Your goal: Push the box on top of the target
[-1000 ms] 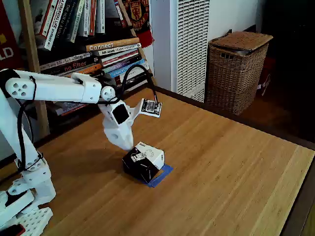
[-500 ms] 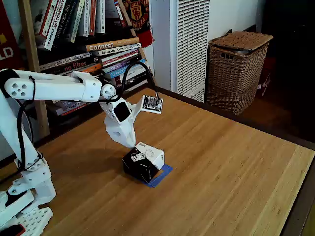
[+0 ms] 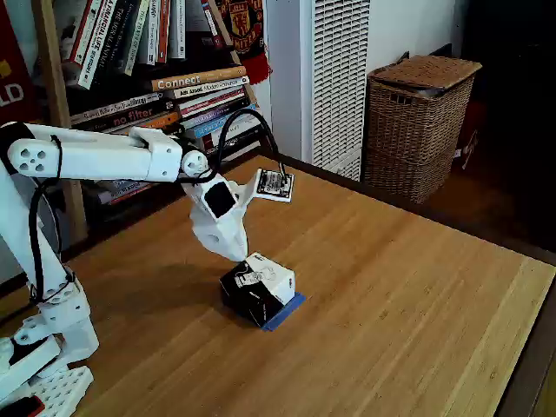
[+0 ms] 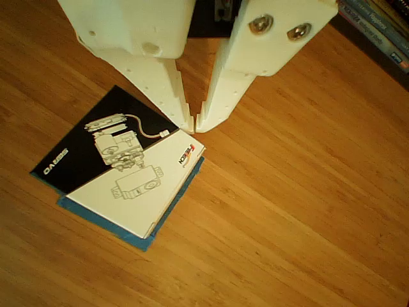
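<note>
Box (image 3: 257, 289), black with white printed top, left of centre on the wooden table (image 3: 408, 304), over the blue-tape target (image 3: 287, 308); just below and touching the tips of the gripper (image 3: 241, 255). In the other view: box (image 4: 121, 173) at lower left, gripper (image 4: 194, 125) closed, tips together at its upper right corner. Target (image 4: 131, 234) mostly hidden, blue strips at the box's edges. Bookshelf (image 3: 165, 87) and wicker basket (image 3: 417, 122) behind, in the fixed view.

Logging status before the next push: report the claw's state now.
Claw: closed, tips meeting, holding nothing; tips sit at the corner of the box.
</note>
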